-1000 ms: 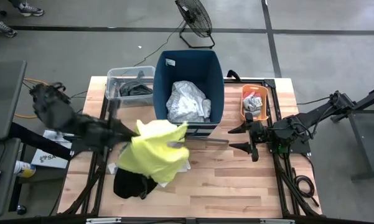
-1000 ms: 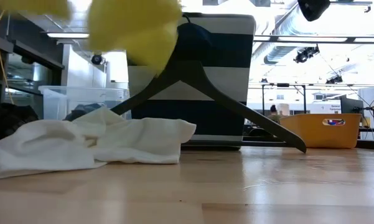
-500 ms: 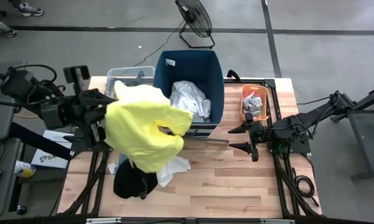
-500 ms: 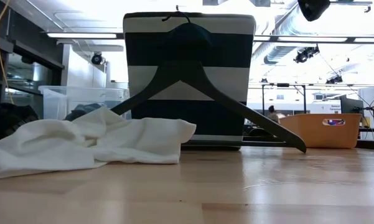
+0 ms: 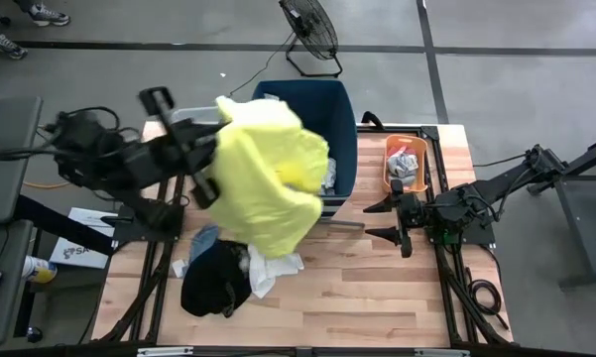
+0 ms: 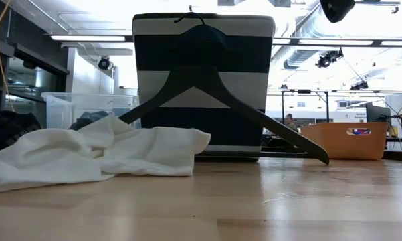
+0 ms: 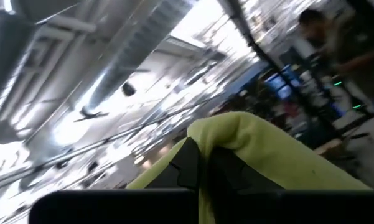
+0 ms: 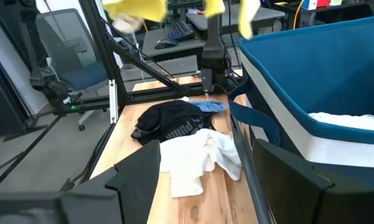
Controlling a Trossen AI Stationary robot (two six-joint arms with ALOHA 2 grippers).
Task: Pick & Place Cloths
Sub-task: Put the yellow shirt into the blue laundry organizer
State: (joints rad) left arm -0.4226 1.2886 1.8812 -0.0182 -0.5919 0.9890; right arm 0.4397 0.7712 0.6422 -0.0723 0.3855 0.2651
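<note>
Left gripper [image 5: 216, 149]: mine, raised above the table's far left part, fingers clamped on the neon-yellow shirt [image 5: 273, 174]; my wrist view shows a yellow fold [image 7: 261, 149] pinched between my dark fingers [image 7: 190, 165].
Neon-yellow shirt: hangs in the air from my left gripper, above the left side of the dark-blue bin [image 5: 332, 109] and partly hiding its opening.
Right gripper [image 5: 392, 220]: mine too, waiting raised above the table's right side beside the orange tub [image 5: 405, 164], fingers spread apart with nothing between them.
White cloth [image 6: 100, 154]: lies crumpled on the wooden table [image 5: 377, 288] in front of the bin, also seen from my right wrist [image 8: 199, 158].
Black garment [image 5: 213, 283]: heaped on the table, touching the white cloth on its left.
Blue piece [image 8: 211, 107]: small, just beside the black garment's far edge.
Bin contents: a white garment [image 8: 351, 120] rests inside.
Hanger [image 6: 221, 94]: dark, leaning against the bin's front.
Clear tub [image 6: 87, 107]: left of the bin, with dark clothes in it.
</note>
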